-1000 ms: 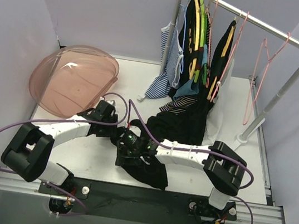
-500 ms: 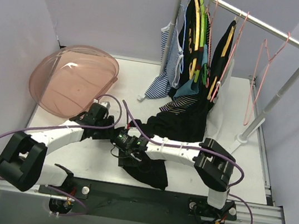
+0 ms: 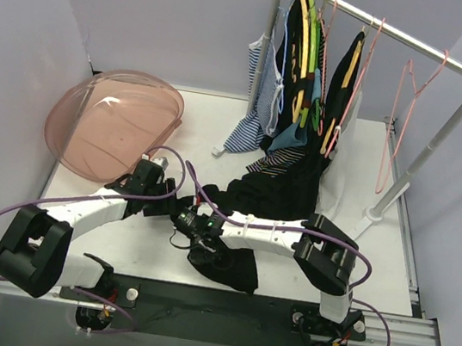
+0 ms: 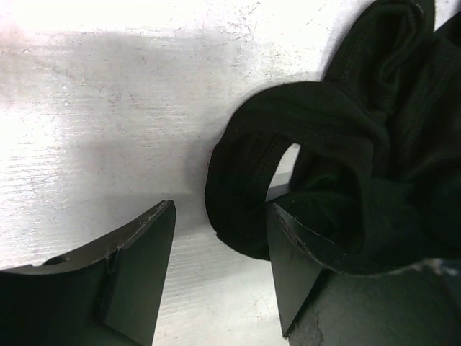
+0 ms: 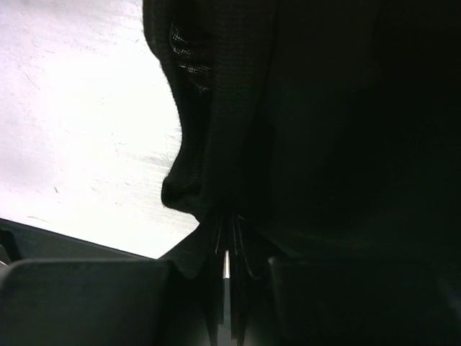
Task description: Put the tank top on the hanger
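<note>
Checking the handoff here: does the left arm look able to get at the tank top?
Probably yes. The left gripper is open with a fold of the tank top between its fingers, nothing covering it; the right gripper pinches the cloth elsewhere.

Your left gripper [image 4: 220,216] has its fingers [image 4: 137,267] spread apart low over the white, scratched table [image 4: 108,108]. The left one sits over bare table. The right one is against the bunched black tank top [image 4: 360,144]. A rounded fold of the fabric reaches into the gap between the tips, and a small loop in it shows table through.
</note>
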